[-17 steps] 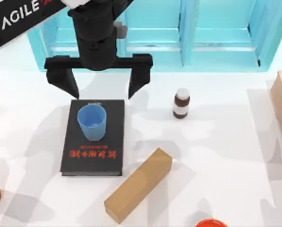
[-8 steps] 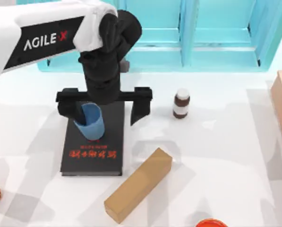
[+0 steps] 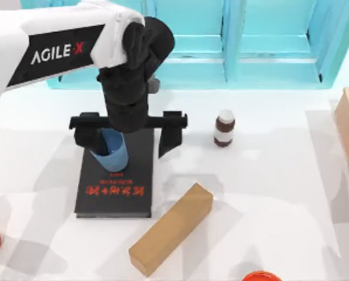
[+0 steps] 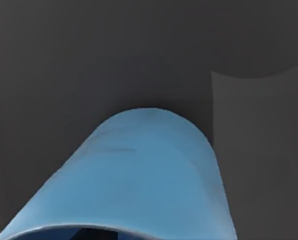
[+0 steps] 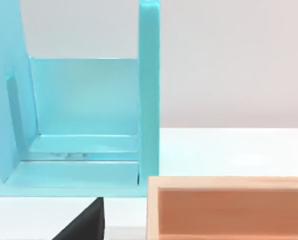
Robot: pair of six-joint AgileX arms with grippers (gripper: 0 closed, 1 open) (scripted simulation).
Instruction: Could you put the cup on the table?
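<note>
Light-blue plastic tumbler cup (image 3: 112,151) is sitting on the black book (image 3: 117,187), not yet on the white table (image 3: 268,193). I'm settling my left gripper (image 3: 127,137) slightly lower around it, jaws wide, gripping nothing. Squeeze next.

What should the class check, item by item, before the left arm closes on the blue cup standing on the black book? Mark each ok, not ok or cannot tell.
1. Left gripper open: ok.
2. Cup between its fingers: ok, though nearer one finger than the other.
3. Cup standing on the black book: ok.
4. Bare table free beside the book: ok.
5. Brown bottle and cardboard box apart from the cup: ok.
6. Grasp height on the cup: cannot tell.
</note>
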